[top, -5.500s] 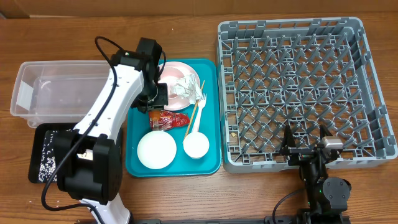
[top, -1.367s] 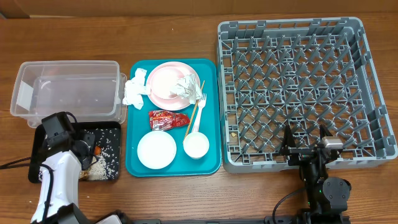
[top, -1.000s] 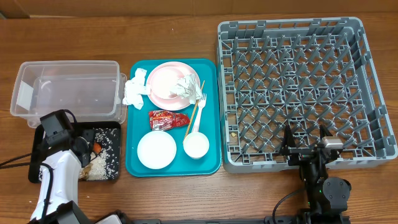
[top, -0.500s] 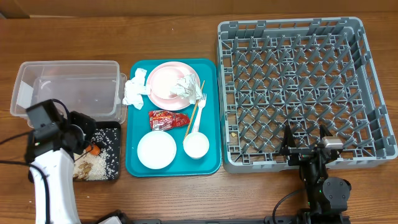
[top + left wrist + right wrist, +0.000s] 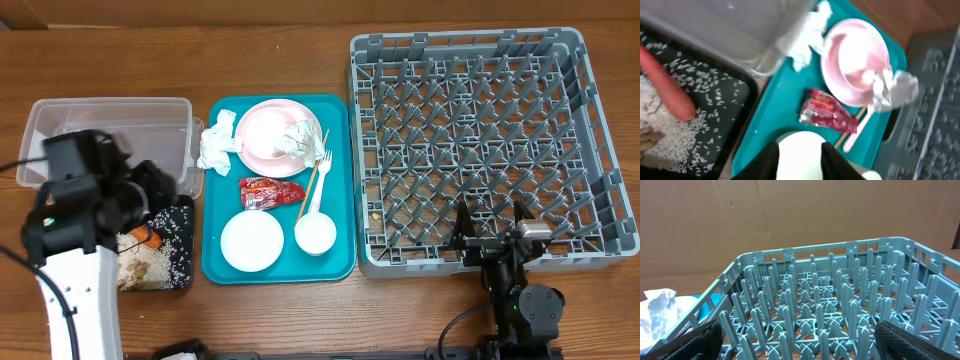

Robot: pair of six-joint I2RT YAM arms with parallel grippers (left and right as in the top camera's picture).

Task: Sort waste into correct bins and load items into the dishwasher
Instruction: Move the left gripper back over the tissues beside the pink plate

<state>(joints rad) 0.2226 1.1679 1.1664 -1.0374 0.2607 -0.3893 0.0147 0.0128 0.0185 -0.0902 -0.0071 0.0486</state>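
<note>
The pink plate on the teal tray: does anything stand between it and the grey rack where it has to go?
Nothing stands in the gap: the pink plate and the rack are side by side, with only the low rim of the teal tray between. But a crumpled napkin lies on the plate, on its rack side.

A brown wooden table point(image 5: 300, 60) carries four things, all flat on its top. A black tray point(image 5: 190, 250) lies straight under the left claw point(image 5: 150, 190). A clear tub point(image 5: 40, 150) sits just beyond that claw, its near edge close against the black tray. To the claw's right, just beside both, lies a teal tray point(image 5: 335, 130). Further right, well away from that claw, stands a big grey rack point(image 5: 450, 42), its near wall below the right claw point(image 5: 490, 222).
</note>
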